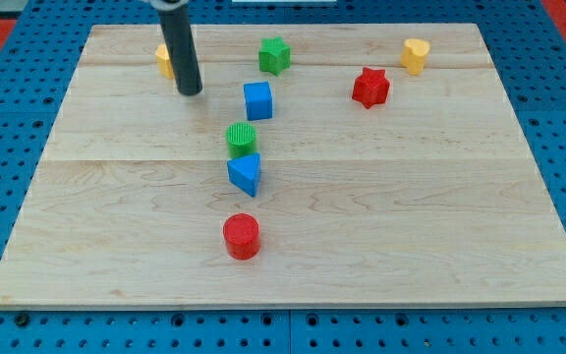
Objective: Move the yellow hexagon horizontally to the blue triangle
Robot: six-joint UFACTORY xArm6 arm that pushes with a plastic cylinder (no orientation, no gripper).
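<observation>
The yellow hexagon [164, 60] sits near the board's top left, mostly hidden behind my rod. My tip [190, 91] rests on the board just to the right of and below the hexagon, close to it or touching; I cannot tell which. The blue triangle [246, 174] lies near the board's middle, well below and to the right of the hexagon. A green cylinder [241, 138] stands directly above the triangle, touching it.
A blue cube [257, 100] sits right of my tip. A green star [274, 54] is at the top middle. A red star [369, 88] and a yellow heart [415, 54] are at the top right. A red cylinder [241, 236] stands below the triangle.
</observation>
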